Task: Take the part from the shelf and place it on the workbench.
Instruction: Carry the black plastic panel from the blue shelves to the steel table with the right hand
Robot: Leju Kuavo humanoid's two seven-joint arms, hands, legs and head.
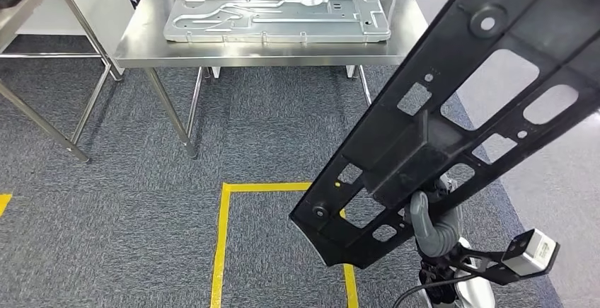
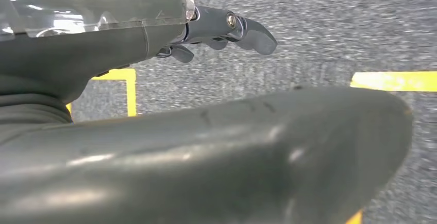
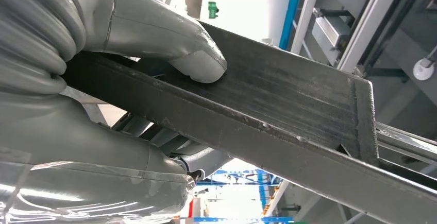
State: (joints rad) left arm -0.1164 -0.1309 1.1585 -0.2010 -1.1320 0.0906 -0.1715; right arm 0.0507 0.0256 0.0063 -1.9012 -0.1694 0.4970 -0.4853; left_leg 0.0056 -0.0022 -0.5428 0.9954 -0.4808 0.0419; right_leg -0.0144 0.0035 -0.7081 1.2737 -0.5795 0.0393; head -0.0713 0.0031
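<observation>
Nearer the camera than the steel workbench (image 1: 262, 52), the long black part (image 1: 453, 120) slants up across the yellow floor marking (image 1: 221, 244), its upper end cut off by the picture's edge. The right hand (image 1: 433, 224) grips it from below, most fingers hidden behind it; the right wrist view shows the thumb (image 3: 198, 62) pressed flat on its upper face. A grey metal panel (image 1: 277, 15) lies on the workbench, while the left hand (image 2: 221, 31) holds nothing, fingers loosely curled over carpet.
</observation>
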